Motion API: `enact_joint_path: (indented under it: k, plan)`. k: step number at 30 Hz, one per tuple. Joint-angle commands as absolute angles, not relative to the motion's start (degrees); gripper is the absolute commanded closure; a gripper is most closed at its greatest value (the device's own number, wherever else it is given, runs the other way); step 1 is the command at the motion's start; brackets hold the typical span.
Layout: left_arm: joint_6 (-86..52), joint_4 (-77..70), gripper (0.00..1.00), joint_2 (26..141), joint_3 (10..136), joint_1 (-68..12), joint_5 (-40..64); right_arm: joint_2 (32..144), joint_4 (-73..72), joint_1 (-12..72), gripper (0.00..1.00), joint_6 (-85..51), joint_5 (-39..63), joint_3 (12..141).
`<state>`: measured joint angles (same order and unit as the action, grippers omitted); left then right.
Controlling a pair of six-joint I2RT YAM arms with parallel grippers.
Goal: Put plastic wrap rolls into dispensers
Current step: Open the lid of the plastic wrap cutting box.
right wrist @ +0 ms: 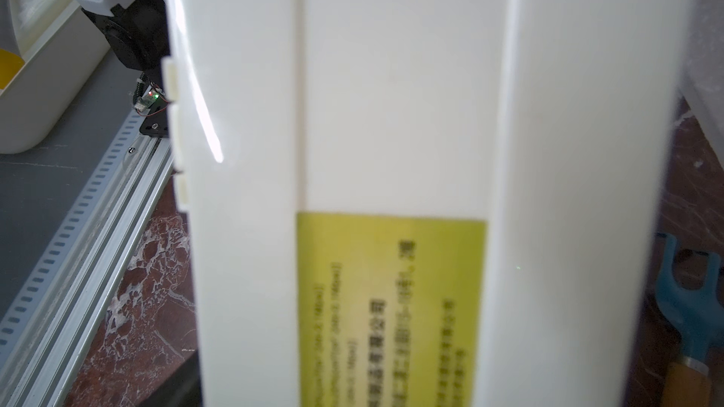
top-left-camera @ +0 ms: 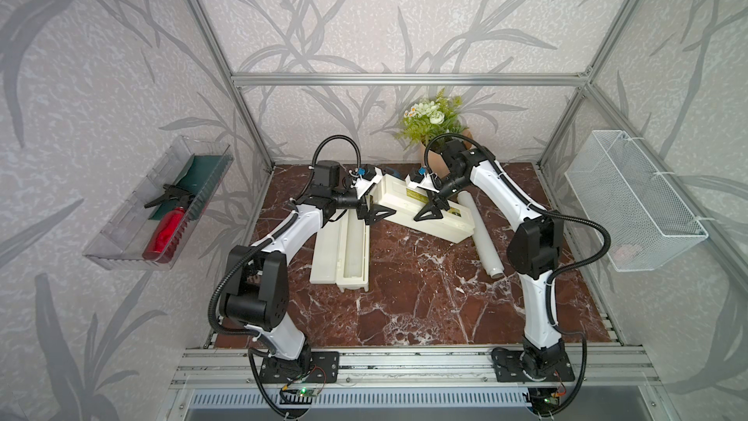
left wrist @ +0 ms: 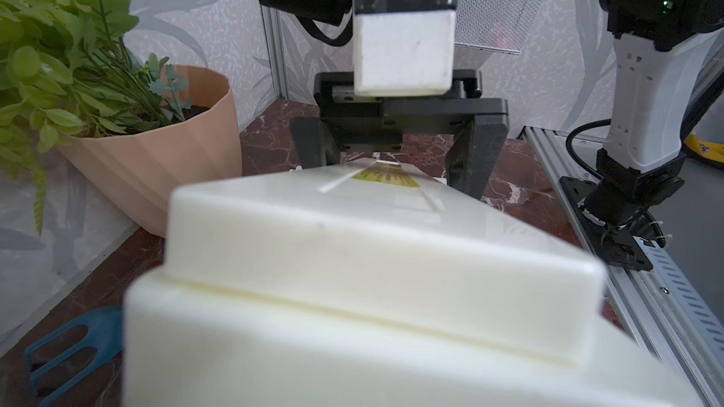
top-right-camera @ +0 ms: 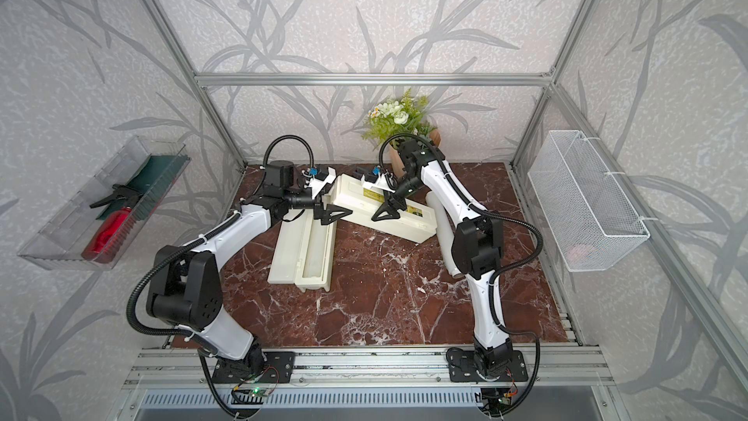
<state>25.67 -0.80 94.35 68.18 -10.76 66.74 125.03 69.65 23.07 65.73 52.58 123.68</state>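
Note:
A closed dispenser with a yellow-green label is held up slantwise above the table. My right gripper straddles its middle, fingers against both long sides, shut on it. My left gripper stands open at its left end, and that end fills the left wrist view. The open dispenser lies left of centre, lid flat, with what looks like a roll in its trough. Another plastic wrap roll lies on the table under my right arm.
A potted plant stands at the back, with a blue garden fork lying behind the closed dispenser. A clear bin with a red spray bottle hangs on the left wall. On the right wall is a white wire basket.

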Motion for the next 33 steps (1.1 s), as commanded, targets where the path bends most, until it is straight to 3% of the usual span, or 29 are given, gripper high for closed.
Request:
enact_joint_path:
  k: [1,11,13,18,24,33]
  plan:
    - [24.1,-7.5,0.07,94.1,67.3,-11.1,66.5,124.4,72.1,23.9,0.29,65.1,58.5,125.7]
    - [30.2,0.1,0.07,92.8,67.6,-12.2,64.8,125.3,73.1,22.8,0.23,64.2,60.6,127.8]
    - [32.0,2.0,0.16,92.9,68.0,-13.0,63.9,125.4,73.1,22.7,0.22,63.9,61.3,127.8]
    - [25.9,-4.4,0.49,93.7,67.6,-13.3,64.1,125.6,71.9,22.7,0.15,61.5,60.6,127.5]
    - [17.7,-12.8,0.64,94.7,66.7,-13.3,64.4,122.4,63.0,22.8,0.01,53.3,59.8,122.6]
    - [17.7,-10.6,0.74,94.5,66.1,-13.2,65.4,112.3,43.2,22.0,0.01,44.9,57.6,108.8]
